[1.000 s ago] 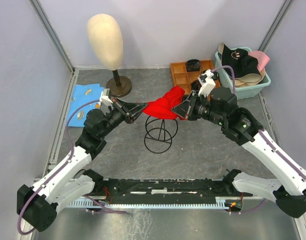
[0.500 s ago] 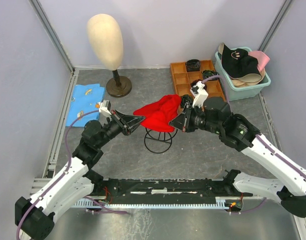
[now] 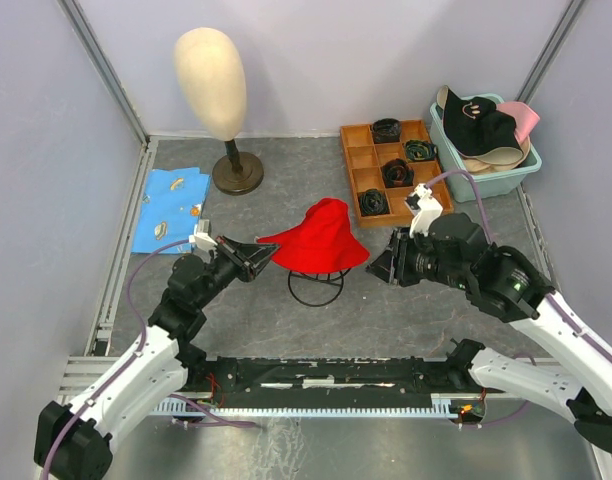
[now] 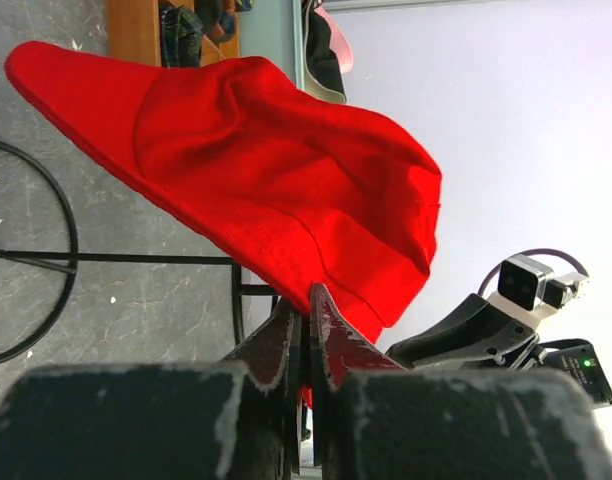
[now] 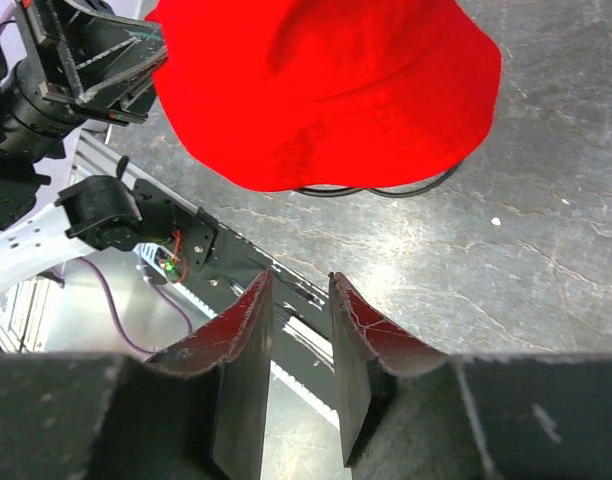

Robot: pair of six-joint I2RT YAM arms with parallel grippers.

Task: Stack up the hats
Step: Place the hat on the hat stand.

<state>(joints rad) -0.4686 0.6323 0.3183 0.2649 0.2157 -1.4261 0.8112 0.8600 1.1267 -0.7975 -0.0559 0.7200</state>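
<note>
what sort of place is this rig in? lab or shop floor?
Most likely a lab test cell, not a shop floor. Plain walls box in the table, the left arm and right arm are bolted at its near edge, and props like a mannequin head and a red hat sit around.

One red hat (image 3: pixel 319 238) is sitting on one wire stand (image 3: pixel 316 287); three hats (image 3: pixel 478 124) are lying in one far-right teal tub (image 3: pixel 508 180).
</note>
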